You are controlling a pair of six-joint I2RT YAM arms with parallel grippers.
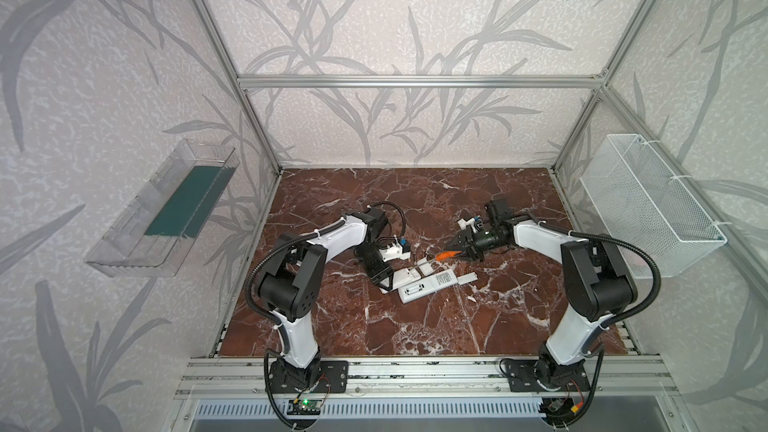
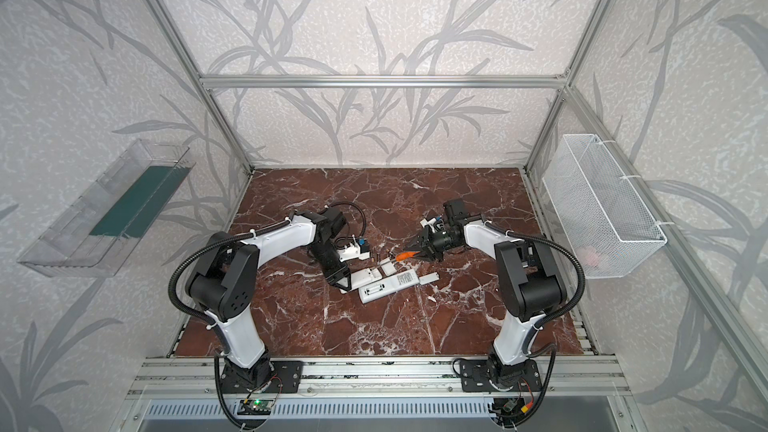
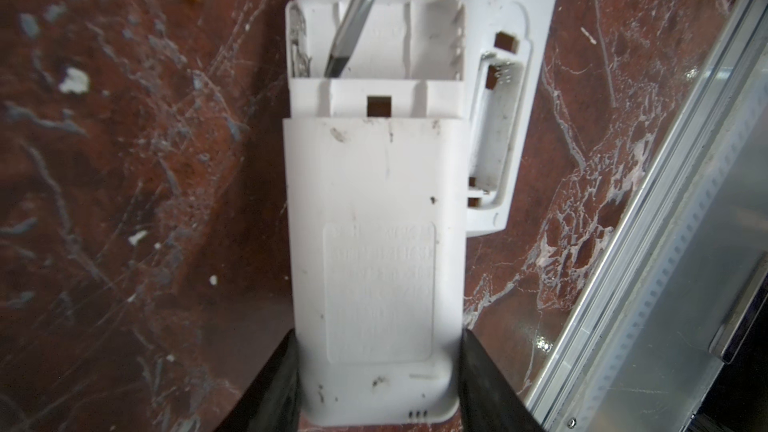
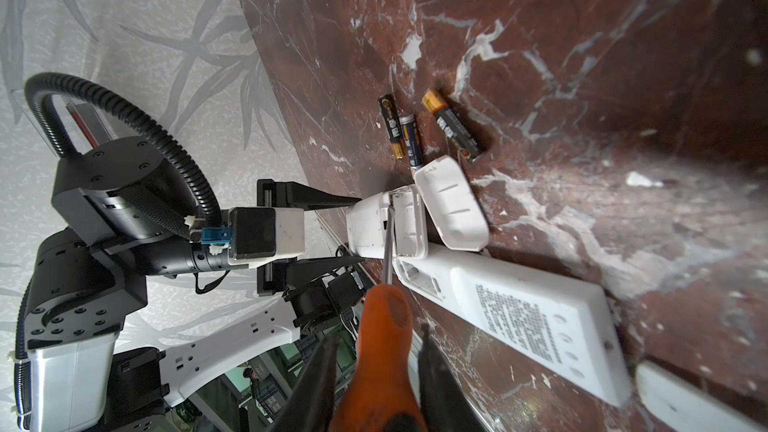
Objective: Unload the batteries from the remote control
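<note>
My left gripper (image 3: pixel 378 336) is shut on the end of a white remote control (image 3: pixel 374 209) that lies back up on the marble table (image 1: pixel 415 326). Its battery bay (image 3: pixel 374 43) is uncovered and holds no cells. My right gripper (image 4: pixel 378 332) is shut on an orange-handled screwdriver (image 4: pixel 382 367), and the metal tip (image 3: pixel 336 64) rests inside that bay near the spring end. Three dark and gold batteries (image 4: pixel 409 135) lie loose on the table just beyond the remote. In both top views the grippers (image 1: pixel 384 280) (image 2: pixel 419 254) meet at mid-table.
A longer white remote (image 4: pixel 519 317) lies beside the held one, its bay (image 3: pixel 494 130) also uncovered. A loose white cover (image 4: pixel 451 209) lies by the batteries, another (image 1: pixel 465 279) past the long remote. A wire basket (image 1: pixel 648 201) hangs on the right wall, a clear tray (image 1: pixel 166 209) on the left.
</note>
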